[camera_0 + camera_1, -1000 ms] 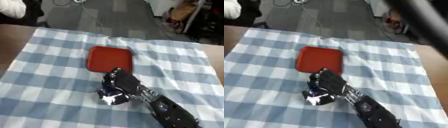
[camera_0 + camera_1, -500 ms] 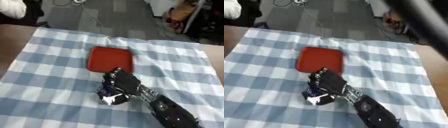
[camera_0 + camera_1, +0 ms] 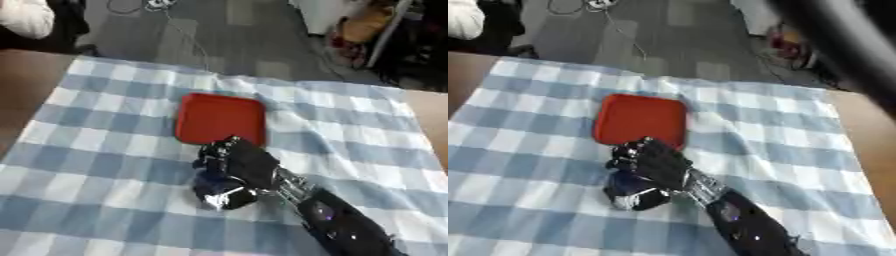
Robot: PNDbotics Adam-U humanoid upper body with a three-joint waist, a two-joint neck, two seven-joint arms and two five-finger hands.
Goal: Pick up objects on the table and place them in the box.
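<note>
A flat red square container (image 3: 220, 118) lies on the blue and white checked cloth (image 3: 105, 150), near the middle. Just in front of it my right hand (image 3: 241, 161) reaches in from the lower right, its black fingers curled over a dark, shiny, crumpled object (image 3: 223, 193) that rests on the cloth. The hand covers the object's top, so only its lower, glossy part shows. My left hand shows in neither view.
The brown table (image 3: 22, 95) shows bare at the left and right edges of the cloth. Beyond the far edge lie grey floor (image 3: 201, 35), cables and clutter. A white bundle (image 3: 26, 17) sits at the upper left corner.
My right hand has stayed on the dark object in nearly the same place; the fingers have shifted only slightly.
</note>
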